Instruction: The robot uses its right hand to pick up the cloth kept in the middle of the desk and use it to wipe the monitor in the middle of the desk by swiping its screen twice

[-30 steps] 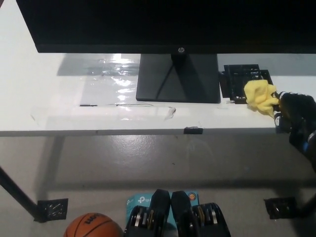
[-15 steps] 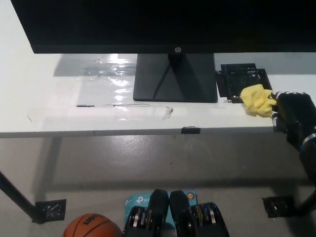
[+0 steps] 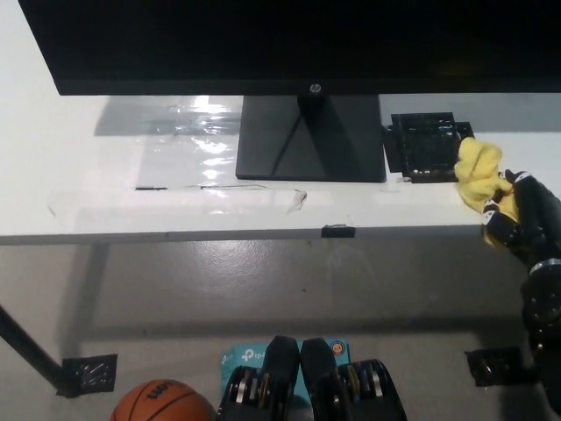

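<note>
On your far left the white desk [image 3: 53, 167] runs across the view, with a shiny patch of clear tape on its top near the middle. Below it on the floor you see an orange basketball [image 3: 162, 401] at the bottom edge. At centre stands the monitor [image 3: 289, 44], its dark screen filling the top of the view and its black stand base [image 3: 311, 140] resting flat on the desk. Just right of the base lies a small black gridded tray [image 3: 427, 145]. Further right, at the desk's front edge, the yellow cloth [image 3: 479, 175] hangs bunched, touching the tray's right corner. The black right hand [image 3: 517, 219] has its fingers closed around the cloth's lower part, holding it.
</note>
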Robot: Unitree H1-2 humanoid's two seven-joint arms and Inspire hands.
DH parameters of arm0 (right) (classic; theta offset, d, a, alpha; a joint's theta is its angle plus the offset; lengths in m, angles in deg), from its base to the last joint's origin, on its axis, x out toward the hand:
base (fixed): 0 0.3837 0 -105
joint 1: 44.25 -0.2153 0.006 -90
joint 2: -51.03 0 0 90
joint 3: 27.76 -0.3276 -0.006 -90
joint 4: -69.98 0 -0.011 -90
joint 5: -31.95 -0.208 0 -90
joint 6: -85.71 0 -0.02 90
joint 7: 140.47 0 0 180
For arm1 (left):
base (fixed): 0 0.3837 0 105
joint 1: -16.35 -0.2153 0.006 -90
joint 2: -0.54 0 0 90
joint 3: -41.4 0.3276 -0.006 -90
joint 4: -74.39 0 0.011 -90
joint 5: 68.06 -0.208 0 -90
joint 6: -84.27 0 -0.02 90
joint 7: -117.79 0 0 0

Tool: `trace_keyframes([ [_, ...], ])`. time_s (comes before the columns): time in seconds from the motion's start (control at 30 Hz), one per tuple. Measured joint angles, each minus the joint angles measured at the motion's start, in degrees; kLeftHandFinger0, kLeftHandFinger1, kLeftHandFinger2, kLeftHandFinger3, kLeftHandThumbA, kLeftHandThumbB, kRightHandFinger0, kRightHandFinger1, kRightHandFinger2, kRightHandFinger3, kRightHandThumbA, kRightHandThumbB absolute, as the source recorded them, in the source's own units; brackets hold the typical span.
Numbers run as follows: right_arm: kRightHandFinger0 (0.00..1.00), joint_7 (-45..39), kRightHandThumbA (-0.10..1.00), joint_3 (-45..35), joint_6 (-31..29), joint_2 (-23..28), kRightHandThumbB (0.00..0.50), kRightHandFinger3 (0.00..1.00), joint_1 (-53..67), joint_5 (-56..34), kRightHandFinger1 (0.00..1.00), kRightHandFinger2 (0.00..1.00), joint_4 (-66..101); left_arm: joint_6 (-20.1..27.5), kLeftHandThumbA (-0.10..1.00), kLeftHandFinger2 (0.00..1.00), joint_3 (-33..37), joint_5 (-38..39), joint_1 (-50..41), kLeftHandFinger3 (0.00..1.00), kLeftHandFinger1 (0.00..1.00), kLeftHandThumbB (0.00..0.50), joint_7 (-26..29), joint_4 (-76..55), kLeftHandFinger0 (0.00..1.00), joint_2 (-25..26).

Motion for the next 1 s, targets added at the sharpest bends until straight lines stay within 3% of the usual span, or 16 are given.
trace_keyframes([
  [0.03,0.00,-0.3,-0.10,-1.6,0.4,-1.1,0.253,0.09,0.1,-1.4,0.00,0.29,0.7,0.0,0.50,0.00,0.0,0.0,0.0,0.00,0.49,0.500,0.0,0.0,0.61,-0.1],
  [0.07,0.00,-0.6,-0.10,-3.0,1.0,-2.0,0.214,0.12,0.2,-2.6,0.00,0.26,1.4,0.0,0.52,0.00,0.0,0.0,0.0,0.00,0.53,0.500,0.0,0.0,0.65,-0.2],
  [0.1,0.00,-0.9,-0.10,-4.2,1.6,-2.8,0.202,0.13,0.2,-3.8,0.00,0.26,2.5,0.0,0.51,0.00,0.0,0.0,0.0,0.00,0.53,0.500,0.0,0.0,0.66,-0.2],
  [0.2,0.00,-1.6,-0.10,-8.0,3.6,-5.0,0.147,0.26,0.3,-7.2,0.00,0.38,7.0,0.0,0.51,0.00,0.0,0.0,0.0,0.00,0.53,0.500,0.0,0.1,0.66,-0.3],
  [0.3,0.00,-2.3,-0.10,-11.7,5.8,-6.5,0.155,0.34,0.2,-10.9,0.00,0.36,11.5,0.0,0.52,0.00,0.0,0.0,-0.1,0.00,0.51,0.500,0.0,0.1,0.63,-0.3],
  [0.33,0.00,-2.6,-0.10,-13.1,6.5,-6.7,0.137,0.38,0.2,-12.2,0.00,0.37,12.8,0.0,0.53,0.00,0.0,0.0,-0.2,0.00,0.49,0.500,0.0,0.1,0.62,-0.3],
  [0.43,0.00,-3.0,-0.10,-16.7,8.4,-6.9,0.105,0.40,-0.2,-15.5,0.00,0.40,15.6,0.0,0.52,0.00,-0.1,0.0,-0.4,0.00,0.50,0.500,0.0,0.2,0.63,-0.3],
  [0.57,0.00,-3.1,-0.10,-22.5,10.4,-6.5,0.080,0.45,-3.4,-20.4,0.04,0.54,17.1,0.0,0.51,0.00,-0.1,0.0,-0.7,0.00,0.50,0.500,0.0,0.2,0.63,-0.3],
  [0.67,0.00,-3.0,-0.10,-25.8,11.0,-5.7,0.087,0.40,-7.1,-23.8,0.06,0.55,17.2,0.0,0.51,0.00,-0.1,0.0,-0.7,0.00,0.52,0.500,0.0,0.9,0.63,-0.3],
  [0.73,0.00,-2.8,-0.10,-27.4,11.4,-5.0,0.094,0.38,-9.9,-25.6,0.01,0.51,17.3,0.1,0.52,0.00,-0.1,0.1,-0.7,0.00,0.52,0.500,-0.1,1.5,0.61,-0.2],
  [0.77,0.00,-2.6,-0.10,-27.8,11.7,-4.6,0.056,0.39,-11.2,-26.2,0.00,0.52,17.6,0.2,0.52,0.00,-0.1,0.1,-0.7,0.00,0.52,0.500,-0.2,1.9,0.61,-0.2],
  [0.8,0.00,-2.3,-0.10,-28.2,12.0,-4.3,0.101,0.37,-12.5,-26.7,0.00,0.53,18.0,0.2,0.52,0.00,-0.1,0.1,-0.7,0.00,0.50,0.500,-0.2,2.3,0.59,-0.1],
  [0.83,0.00,-2.0,-0.10,-28.3,12.2,-4.2,0.098,0.39,-13.4,-27.1,0.02,0.54,18.4,0.3,0.52,0.00,-0.1,0.1,-0.7,0.00,0.50,0.500,-0.3,2.6,0.59,-0.1],
  [0.87,0.00,-1.5,-0.10,-28.4,12.5,-4.1,0.091,0.49,-14.5,-27.4,0.03,0.54,18.9,0.3,0.51,0.00,-0.1,0.2,-0.7,0.00,0.49,0.500,-0.4,2.9,0.58,-0.1],
  [0.93,0.00,-0.5,-0.10,-28.1,12.9,-4.0,0.073,0.49,-15.9,-27.5,0.01,0.52,19.0,0.4,0.51,0.00,-0.1,0.2,-0.7,0.00,0.51,0.500,-0.4,3.4,0.60,-0.1],
  [1.0,0.00,0.6,-0.10,-27.4,13.0,-3.9,0.093,0.50,-16.7,-27.2,0.00,0.49,18.8,0.4,0.50,0.00,-0.1,0.2,-0.7,0.00,0.52,0.500,-0.4,3.5,0.61,-0.1],
])
